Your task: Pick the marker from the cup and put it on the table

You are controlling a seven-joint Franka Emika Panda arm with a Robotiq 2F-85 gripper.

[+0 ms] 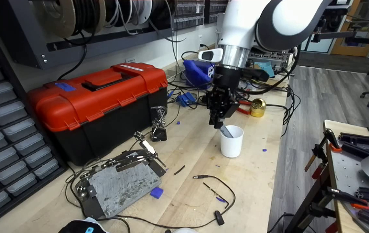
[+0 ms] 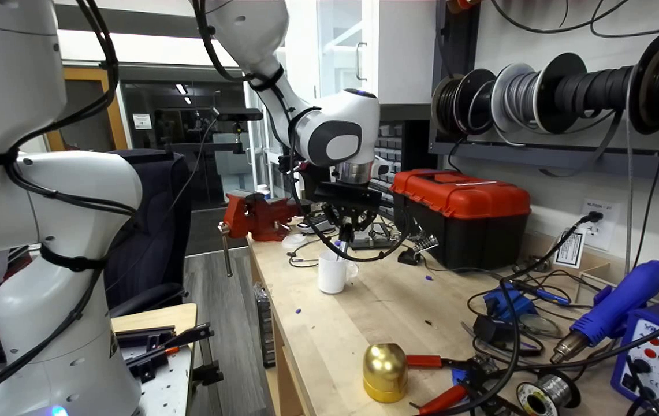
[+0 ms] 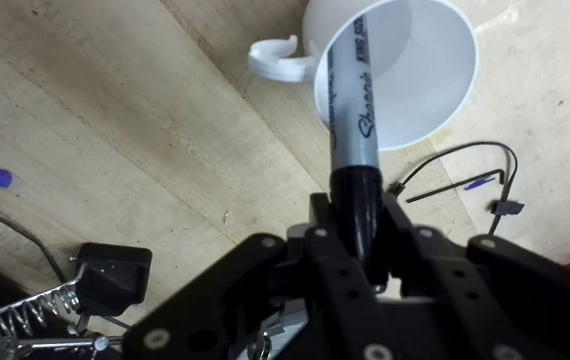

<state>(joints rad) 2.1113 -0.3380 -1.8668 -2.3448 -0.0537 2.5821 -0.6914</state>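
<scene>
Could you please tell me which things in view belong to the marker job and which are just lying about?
For the job:
gripper, closed on the marker's black cap
marker, its lower end inside the cup
white cup
table, where the marker should go

Just lying about:
toolbox
hex key
gold-coloured pot
red vise

Bare wood on the table (image 1: 194, 145) leaves a lane between the white cup (image 1: 231, 145) and the red toolbox (image 1: 106, 100), narrowed on the toolbox side by a spring stand (image 1: 159, 134), with another lane along the table's floor-side edge. A cable (image 1: 234, 196) and a hex key (image 3: 439, 191) lie low across the wood near the cup. Above, the gripper (image 3: 356, 207) and the marker (image 3: 354, 145) it grips block one side of the cup's mouth, the rest of the opening free, while the cup's handle (image 3: 285, 69) juts outward.
</scene>
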